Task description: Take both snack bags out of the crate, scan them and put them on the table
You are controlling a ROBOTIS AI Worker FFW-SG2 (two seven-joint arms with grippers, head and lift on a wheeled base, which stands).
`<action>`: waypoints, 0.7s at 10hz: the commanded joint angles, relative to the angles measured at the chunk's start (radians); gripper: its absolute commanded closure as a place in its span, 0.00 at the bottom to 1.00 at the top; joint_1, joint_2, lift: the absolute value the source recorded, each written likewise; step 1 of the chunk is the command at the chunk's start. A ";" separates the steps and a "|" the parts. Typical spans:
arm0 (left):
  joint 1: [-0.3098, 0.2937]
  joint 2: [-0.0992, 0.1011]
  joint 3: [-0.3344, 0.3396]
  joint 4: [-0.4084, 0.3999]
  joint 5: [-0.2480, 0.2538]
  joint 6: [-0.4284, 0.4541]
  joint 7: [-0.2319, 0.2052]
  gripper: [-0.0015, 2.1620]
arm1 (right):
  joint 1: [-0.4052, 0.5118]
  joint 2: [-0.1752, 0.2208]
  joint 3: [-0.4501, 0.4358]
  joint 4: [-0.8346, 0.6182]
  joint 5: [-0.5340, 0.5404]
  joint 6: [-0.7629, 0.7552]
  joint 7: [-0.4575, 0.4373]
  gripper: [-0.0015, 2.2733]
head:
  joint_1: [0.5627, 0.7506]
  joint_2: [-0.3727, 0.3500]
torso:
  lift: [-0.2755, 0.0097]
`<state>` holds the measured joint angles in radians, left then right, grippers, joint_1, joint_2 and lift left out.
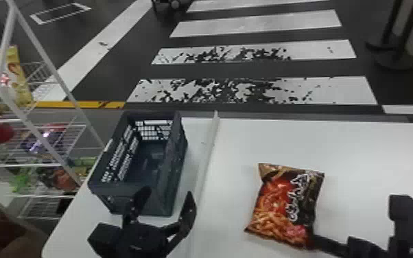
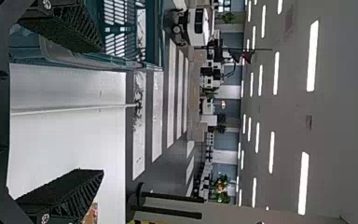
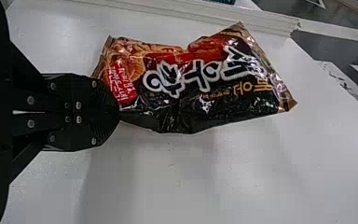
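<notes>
Clamping the snack bag (image 1: 284,206) by one edge, the right gripper (image 1: 314,240) had the bench (image 1: 360,154) beneath it; the crate (image 1: 175,168) stood beyond the left gripper (image 1: 167,195), whose fingers were apart.

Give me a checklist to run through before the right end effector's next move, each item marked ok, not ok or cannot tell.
1. Right end effector closed on the snack bag: ok, gripped at one end.
2. Left end effector free to work: ok, fingers apart with nothing between them.
3. Crate standing upright on the table: ok.
4. Snack bag scanned: cannot tell.
5. Snack bag released onto the table: not ok, it is in the grip.
</notes>
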<state>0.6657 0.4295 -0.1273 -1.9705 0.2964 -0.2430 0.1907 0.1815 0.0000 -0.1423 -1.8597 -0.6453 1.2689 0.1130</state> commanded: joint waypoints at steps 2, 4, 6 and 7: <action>-0.001 0.000 0.000 0.002 0.001 0.000 0.001 0.04 | 0.050 0.001 0.059 -0.174 0.147 -0.064 -0.076 0.99 | 0.70 0.82 | 0.64; -0.005 0.002 -0.002 0.004 0.004 0.000 0.001 0.04 | 0.056 0.001 0.128 -0.250 0.315 -0.101 -0.133 0.99 | 0.70 0.77 | 0.64; -0.006 0.005 -0.002 0.004 0.006 0.000 0.003 0.04 | 0.049 0.001 0.178 -0.265 0.454 -0.165 -0.182 0.99 | 0.70 0.71 | 0.64; -0.005 0.006 -0.002 0.004 0.006 0.003 0.003 0.04 | 0.039 0.001 0.188 -0.274 0.507 -0.180 -0.196 0.99 | 0.70 0.69 | 0.64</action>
<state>0.6608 0.4349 -0.1290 -1.9665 0.3020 -0.2426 0.1932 0.2256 0.0000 0.0386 -2.1286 -0.1727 1.1010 -0.0813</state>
